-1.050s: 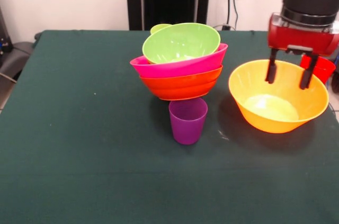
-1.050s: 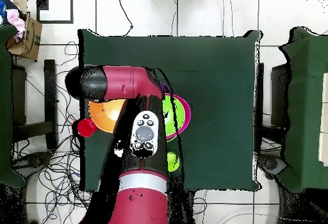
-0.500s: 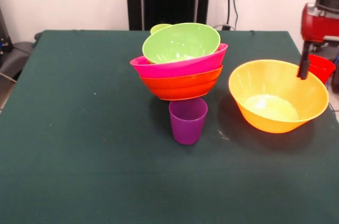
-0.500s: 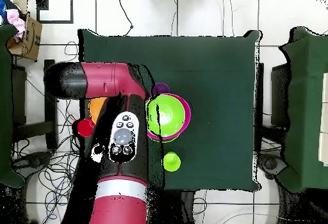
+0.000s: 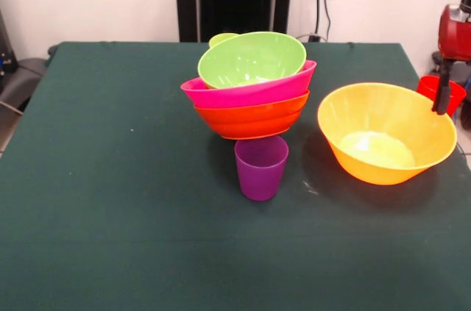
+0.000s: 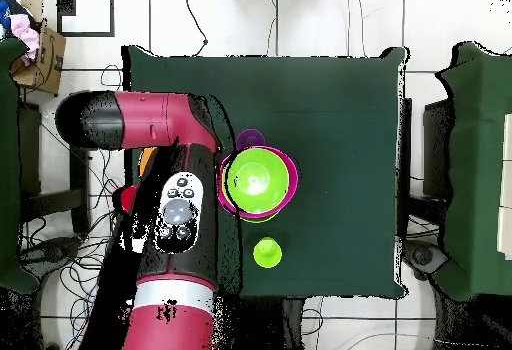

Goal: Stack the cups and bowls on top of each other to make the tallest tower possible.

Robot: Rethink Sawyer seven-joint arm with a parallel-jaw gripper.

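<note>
Item one: a tower [image 5: 252, 87] of three glossy round plastic bowls near the middle of the dark green cloth-covered surface [image 5: 110, 179]. We count a lime green bowl [image 5: 252, 59] on top, tilted, nested in a large pink bowl [image 5: 246, 90], which sits in a red-orange bowl [image 5: 252, 118] at the base.

Item two: a small purple tapered plastic cup [image 5: 260, 167], upright, just in front of the tower's base.

Item three: a lime green cup [image 6: 266, 253], largely hidden behind the tower in the front view; the overhead view shows it standing apart from the pile.

Item four: a large orange plastic bowl [image 5: 385, 132], upright on the surface, well to the side of the tower.

Item five: a red cup [image 5: 439, 93] beyond the orange bowl, at the surface's edge.

Item six: the red and black arm's gripper [image 5: 445, 90], at the picture's edge, over the orange bowl's far rim and in front of the red cup. We see only one dark finger [image 5: 443, 94]; the fingers are spread. They appear to hold nothing, well apart from the tower.
</note>
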